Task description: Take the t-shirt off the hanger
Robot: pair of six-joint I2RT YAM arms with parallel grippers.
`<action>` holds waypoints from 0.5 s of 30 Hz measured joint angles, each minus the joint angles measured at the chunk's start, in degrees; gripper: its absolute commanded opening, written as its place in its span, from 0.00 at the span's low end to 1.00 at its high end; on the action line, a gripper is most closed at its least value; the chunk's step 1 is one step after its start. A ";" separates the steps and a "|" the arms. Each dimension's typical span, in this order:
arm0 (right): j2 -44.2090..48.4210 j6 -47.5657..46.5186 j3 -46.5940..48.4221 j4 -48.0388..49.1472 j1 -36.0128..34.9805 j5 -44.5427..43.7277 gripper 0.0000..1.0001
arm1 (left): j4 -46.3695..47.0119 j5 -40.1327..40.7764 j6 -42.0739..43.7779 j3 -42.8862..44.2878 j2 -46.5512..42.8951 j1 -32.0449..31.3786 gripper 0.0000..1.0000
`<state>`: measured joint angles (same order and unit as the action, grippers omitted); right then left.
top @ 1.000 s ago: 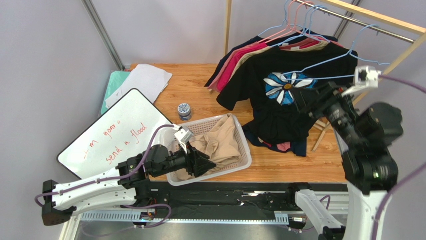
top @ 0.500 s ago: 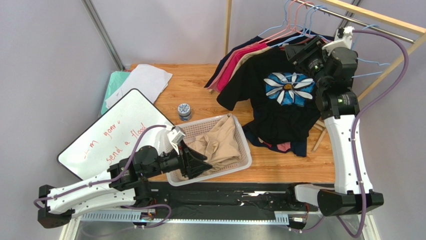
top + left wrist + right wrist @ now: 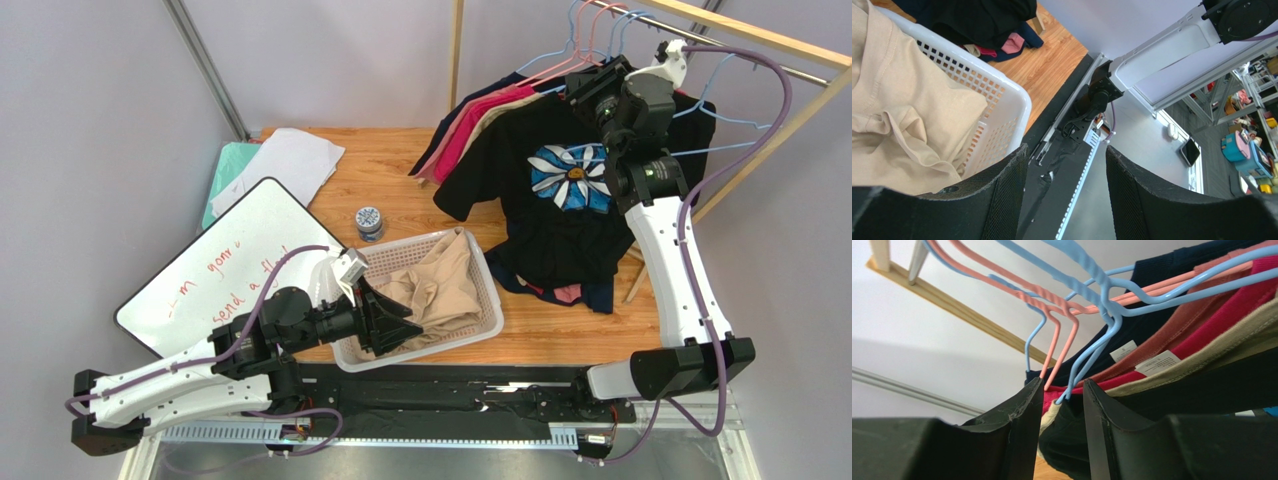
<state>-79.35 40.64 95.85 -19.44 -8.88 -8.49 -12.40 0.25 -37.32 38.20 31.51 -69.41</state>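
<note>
Hangers (image 3: 1112, 315), shirts (image 3: 560, 235) packed tight; gripper finger blocks below-left.

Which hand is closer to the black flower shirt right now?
Right. The right hand is at the collar of the black shirt among the hangers; the left hand sits over the basket, well away.

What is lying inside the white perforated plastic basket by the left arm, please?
The white perforated plastic basket holds a crumpled beige fabric garment, filling most of it. Its floor and anything beneath the fabric are covered.

Whiteboard (image 3: 225, 262), papers (image 3: 290, 160), small jar (image 3: 369, 222), white basket (image 3: 490, 290)
</note>
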 measured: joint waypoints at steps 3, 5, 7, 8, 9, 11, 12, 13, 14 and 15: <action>-0.90 -0.07 0.00 0.07 -0.11 -1.77 0.37 | -0.44 0.20 0.17 0.00 -0.39 0.00 0.64; -1.42 -0.22 0.00 0.13 -0.09 -2.51 0.35 | -0.79 0.42 0.20 0.00 -0.92 0.00 0.64; -2.01 -0.35 0.02 0.50 -0.11 -2.99 0.34 | -1.20 0.70 0.22 0.02 -1.33 0.00 0.64; -2.36 -0.37 0.02 0.50 -0.11 -3.13 0.34 | -1.66 0.83 0.26 0.13 -1.44 0.00 0.64; -2.62 -0.39 0.02 0.57 -0.11 -3.28 0.34 | -2.03 0.92 0.28 0.28 -1.44 0.00 0.64; -3.21 -0.37 0.11 0.92 -0.11 -3.48 0.22 | -2.71 1.22 0.39 0.70 -1.44 0.00 0.64; -3.43 -0.39 0.11 0.98 -0.11 -3.48 0.19 | -2.93 1.31 0.42 0.87 -1.46 0.00 0.64; -3.61 -0.39 0.11 1.18 -0.11 -3.45 0.17 | -3.06 1.38 0.44 0.96 -1.51 0.00 0.64; -3.74 -0.24 0.22 1.42 -0.11 -3.45 0.14 | -3.13 1.44 0.44 1.01 -1.53 0.00 0.64; -3.80 -0.11 0.28 1.57 -0.26 -3.50 0.13 | -3.23 1.53 0.44 1.01 -1.55 0.00 0.64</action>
<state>-83.15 40.53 96.14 -17.87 -9.15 -11.99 -15.64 1.78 -36.88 39.20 29.95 -69.41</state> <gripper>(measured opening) 0.177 0.637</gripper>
